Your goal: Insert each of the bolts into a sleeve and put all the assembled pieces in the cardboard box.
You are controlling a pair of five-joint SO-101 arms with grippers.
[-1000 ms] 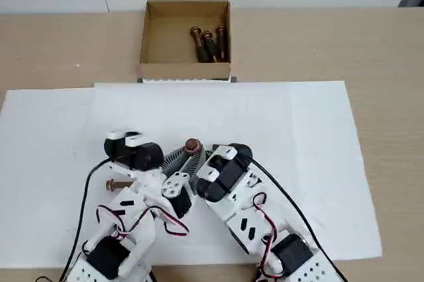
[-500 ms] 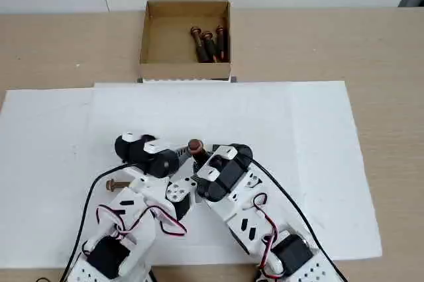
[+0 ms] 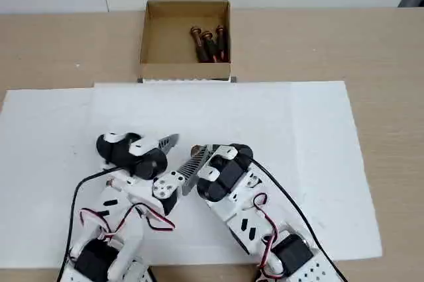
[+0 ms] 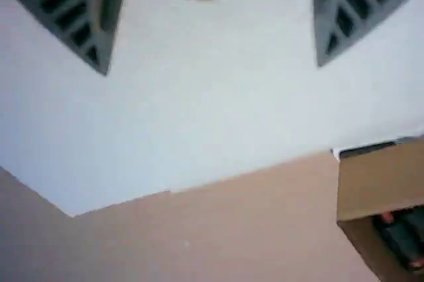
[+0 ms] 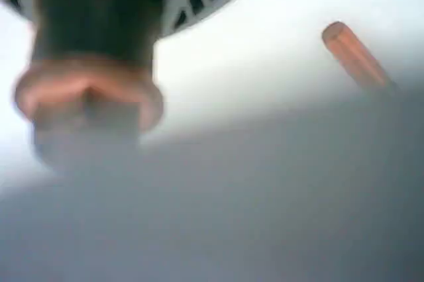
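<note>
white sheet, sleeved bolt seemingly between right jaws

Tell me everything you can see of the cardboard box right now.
The cardboard box is a shallow, open-topped, square tray of plain brown card, upright on the wooden table just past the far edge of the white sheet. Three assembled pieces lie side by side in its right half, heads toward the far wall. Nothing else touches it.
</note>
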